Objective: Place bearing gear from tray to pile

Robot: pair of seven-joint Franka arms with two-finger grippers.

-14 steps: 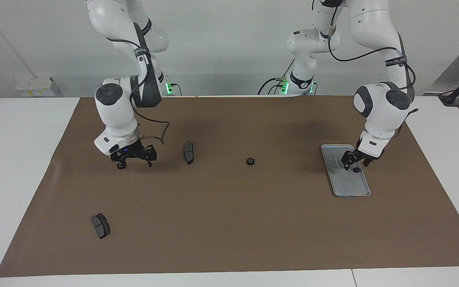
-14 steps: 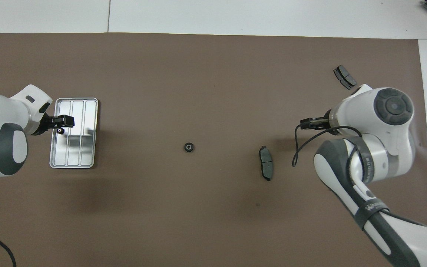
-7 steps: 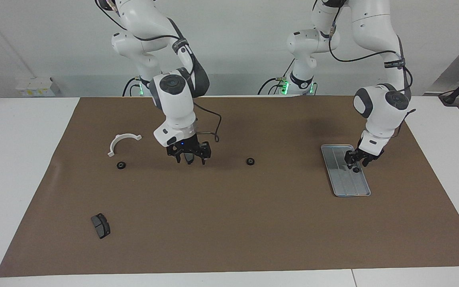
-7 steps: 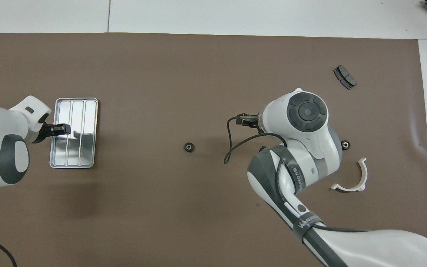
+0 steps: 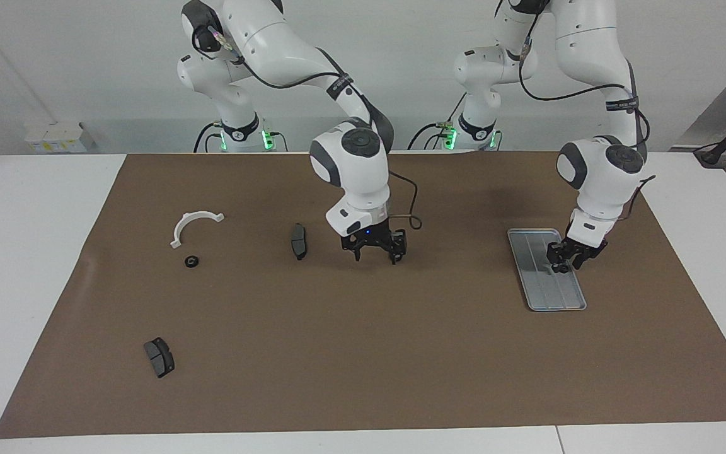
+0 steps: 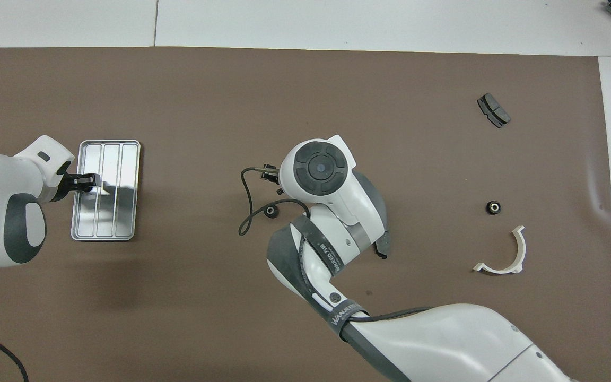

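Broadly, a white tabletop (image 5: pixel 23 252) under a plain pale wall, covered almost edge to edge by a brown paper-like mat (image 5: pixel 363 353), with white margins left at both short ends and along the long edge farthest from the robots. Toward the left arm's end of the table, about midway between the two long edges: a flat rectangular silver-grey metal tray (image 5: pixel 542 287) with a raised rim and lengthwise grooves, lying flat on the mat. Directly over it, low, the left gripper (image 5: pixel 566 260), black tips down at the tray's floor, on the side toward the table's short edge; fingers parted or closed: cannot tell, and no gear to be picked out from the dark tips. Near the table's middle, the right gripper (image 5: pixel 374 252), hanging low over the mat with fingers spread apart. Just by it on the mat, a small black ring-shaped gear (image 6: pixel 270 211), at one fingertip in the facing view; touching or not: cannot tell. Beside that, toward the right arm's end, a dark grey curved brake pad (image 5: pixel 299 241). Further toward that end, a second small black ring gear (image 5: pixel 191 261), well apart from the first, and just beside it, nearer to the robots, a white plastic half-ring bracket (image 5: pixel 181 227). Near the corner at the right arm's end farthest from the robots, another dark grey brake pad (image 5: pixel 159 357). At both arm bases, along the robots' edge, small green lights (image 5: pixel 266 139).
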